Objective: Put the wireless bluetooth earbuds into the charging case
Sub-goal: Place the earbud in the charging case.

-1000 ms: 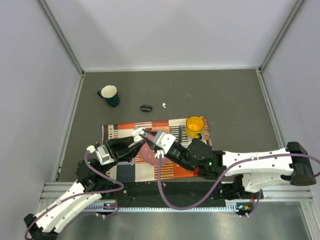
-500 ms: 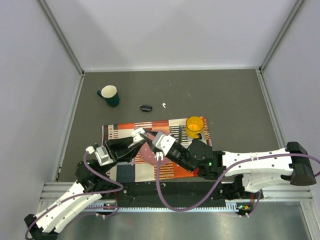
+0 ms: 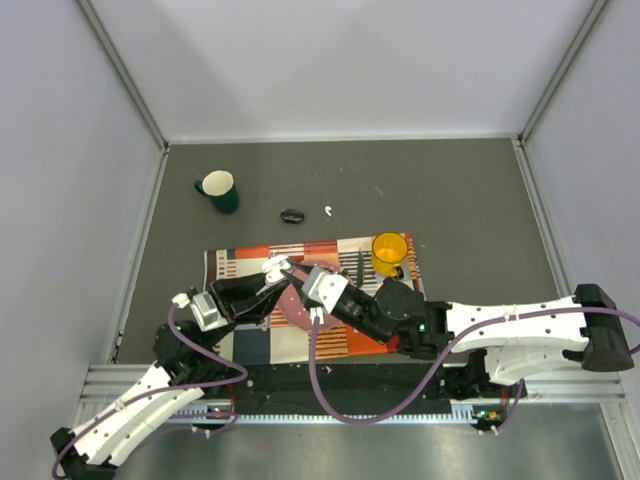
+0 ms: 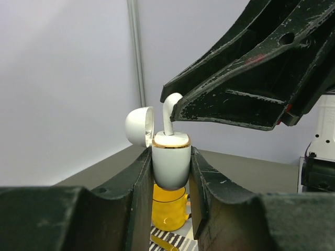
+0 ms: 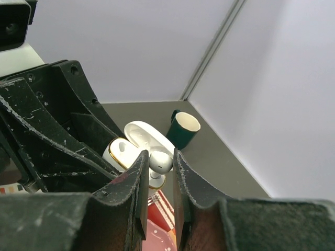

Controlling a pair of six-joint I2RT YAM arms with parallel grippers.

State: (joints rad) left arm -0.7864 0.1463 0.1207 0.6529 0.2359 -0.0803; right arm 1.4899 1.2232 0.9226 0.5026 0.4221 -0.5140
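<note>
The charging case (image 4: 170,166) is white with a gold rim, and its lid (image 4: 140,125) stands open. My left gripper (image 4: 170,159) is shut on its body and holds it upright above the patterned cloth. One white earbud (image 5: 160,162) is pinched in my right gripper (image 5: 157,161), which is shut on it just above the case (image 5: 121,152). In the left wrist view the earbud's (image 4: 168,112) stem points down into the case's top. From above, both grippers meet at the case (image 3: 277,268). A second white earbud (image 3: 328,211) lies on the grey table beyond the cloth.
A dark green mug (image 3: 218,190) stands at the far left, with a black oval object (image 3: 291,216) beside the loose earbud. A yellow mug (image 3: 389,252) stands on the cloth's (image 3: 240,265) far right corner. A pink plate (image 3: 297,312) lies under the grippers.
My right gripper has stayed in place at the case with the earbud. The left gripper holds the case still.
</note>
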